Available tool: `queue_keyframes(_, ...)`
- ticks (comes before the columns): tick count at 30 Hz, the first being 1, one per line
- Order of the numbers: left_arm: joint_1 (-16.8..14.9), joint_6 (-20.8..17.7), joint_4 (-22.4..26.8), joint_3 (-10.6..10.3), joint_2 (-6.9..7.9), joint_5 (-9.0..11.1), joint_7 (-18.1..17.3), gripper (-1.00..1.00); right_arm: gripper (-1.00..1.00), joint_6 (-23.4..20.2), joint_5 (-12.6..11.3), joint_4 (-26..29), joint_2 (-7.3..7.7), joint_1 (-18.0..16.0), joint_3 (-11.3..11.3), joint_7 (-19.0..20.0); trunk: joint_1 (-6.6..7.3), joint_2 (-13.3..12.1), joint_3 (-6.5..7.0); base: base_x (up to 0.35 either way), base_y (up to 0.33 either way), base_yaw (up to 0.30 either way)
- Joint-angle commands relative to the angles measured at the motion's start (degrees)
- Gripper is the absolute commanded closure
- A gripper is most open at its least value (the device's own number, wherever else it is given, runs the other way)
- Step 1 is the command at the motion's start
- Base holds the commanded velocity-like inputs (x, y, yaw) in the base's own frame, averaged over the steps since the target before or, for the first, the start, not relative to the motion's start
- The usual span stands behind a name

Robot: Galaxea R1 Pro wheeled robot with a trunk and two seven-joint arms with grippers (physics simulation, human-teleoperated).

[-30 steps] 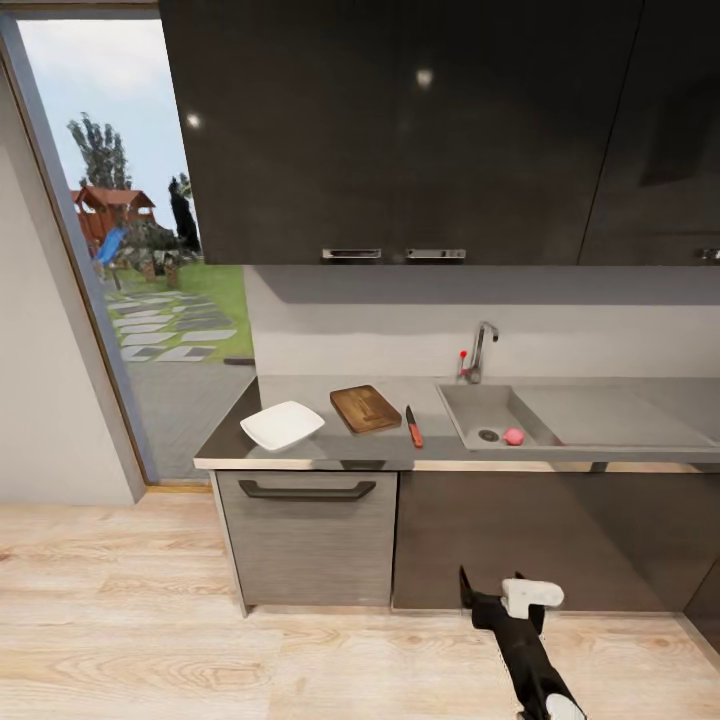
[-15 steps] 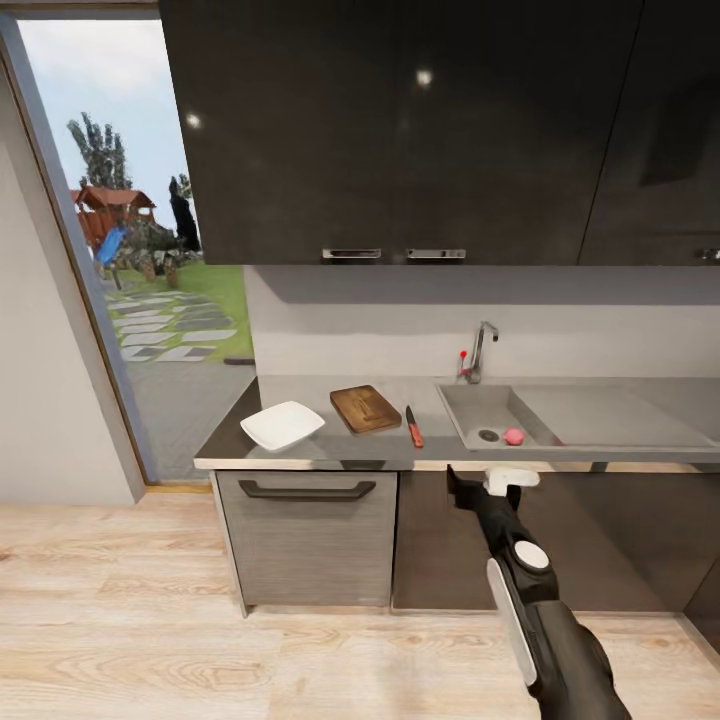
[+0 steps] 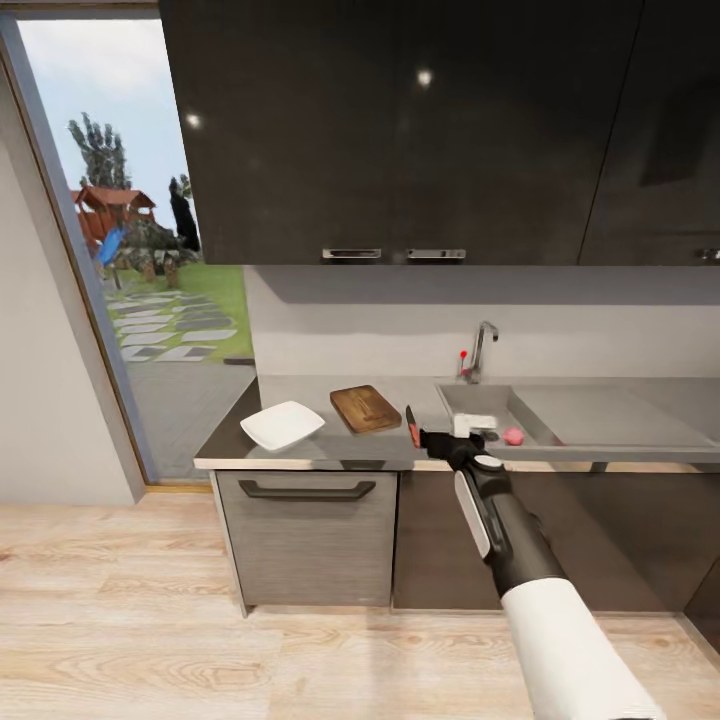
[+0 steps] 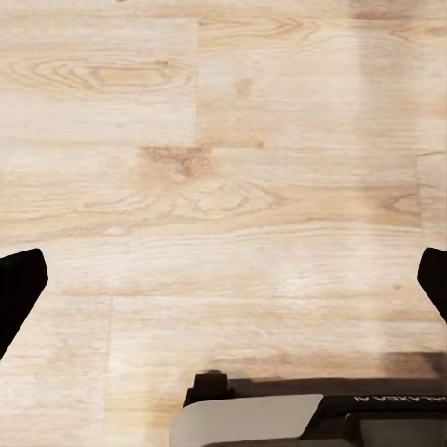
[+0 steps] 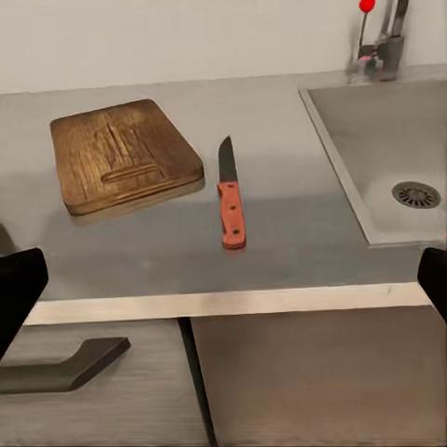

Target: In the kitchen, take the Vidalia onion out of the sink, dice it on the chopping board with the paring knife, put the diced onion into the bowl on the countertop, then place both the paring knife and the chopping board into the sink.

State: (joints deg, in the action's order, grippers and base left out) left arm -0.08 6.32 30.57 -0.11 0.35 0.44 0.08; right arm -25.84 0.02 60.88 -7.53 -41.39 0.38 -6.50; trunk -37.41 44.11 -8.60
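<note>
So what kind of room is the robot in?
It looks like a kitchen. There is a grey sink with a tap, a long countertop holding a chopping board, a small knife and a white bowl, and dark cupboards above.

Home kitchen: sink (image 3: 500,412), cabinets (image 3: 400,130).

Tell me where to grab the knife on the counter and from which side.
Grip the paring knife by its reddish handle, coming from above. It lies flat on the countertop, handle toward the front edge and blade pointing at the wall, so the handle is probably the easier end to reach.
</note>
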Motion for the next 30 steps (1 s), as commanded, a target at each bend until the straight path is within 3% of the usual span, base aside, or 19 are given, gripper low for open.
queue_keyframes(1,-0.01,0.12,0.03,0.0,0.01,0.06,0.01,-1.0,-1.0,-0.3,0.03,-1.37,-0.02,-0.48,0.03,-0.23,-0.01,0.07,-0.08,0.0,0.0,0.0)
queue_keyframes(11,-0.01,0.17,0.01,-0.11,-0.08,0.08,0.01,-1.0,-1.0,-0.38,0.05,-4.24,0.55,-1.22,0.14,0.0,-0.01,0.07,-0.08,0.051,0.0,0.0)
queue_keyframes(30,-0.01,0.18,0.01,-0.06,-0.07,0.07,0.01,-1.0,-1.0,-0.7,0.08,-4.36,0.44,-1.24,0.26,-0.14,-0.01,0.07,-0.08,0.282,0.0,0.0)
